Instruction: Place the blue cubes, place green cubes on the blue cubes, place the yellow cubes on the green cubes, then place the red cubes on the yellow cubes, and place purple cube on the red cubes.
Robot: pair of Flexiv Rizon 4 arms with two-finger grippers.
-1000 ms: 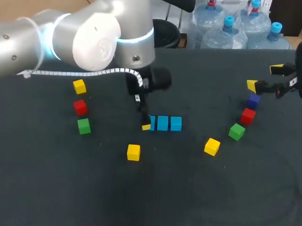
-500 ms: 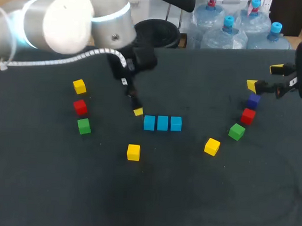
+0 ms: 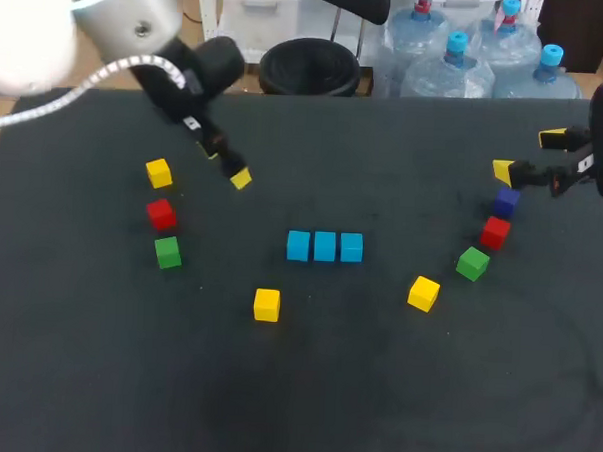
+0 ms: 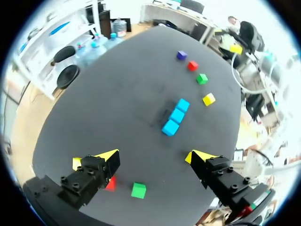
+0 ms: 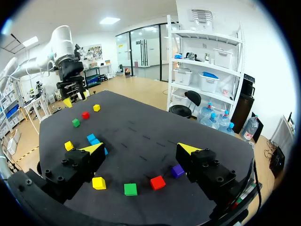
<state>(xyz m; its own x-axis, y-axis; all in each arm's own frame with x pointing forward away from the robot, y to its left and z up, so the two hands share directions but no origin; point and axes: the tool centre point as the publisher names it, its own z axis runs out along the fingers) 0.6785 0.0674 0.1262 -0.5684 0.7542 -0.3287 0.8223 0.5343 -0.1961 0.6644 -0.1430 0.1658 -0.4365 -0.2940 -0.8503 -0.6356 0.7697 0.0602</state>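
The table (image 3: 394,390) wears a dark, matt, cloth-like cover, the blue cubes (image 3: 325,246) look smooth and faintly shiny (painted wood or plastic, I cannot tell which), and the left arm (image 3: 130,18) has a glossy silvery shell.

Robotics laboratory: dark cloth-covered table (image 3: 374,389) carrying small coloured cubes, the blue cubes (image 3: 325,246) in a row at its centre, with a white jointed left arm (image 3: 120,18) and a yellow-tipped right pincer (image 3: 528,154) above it.
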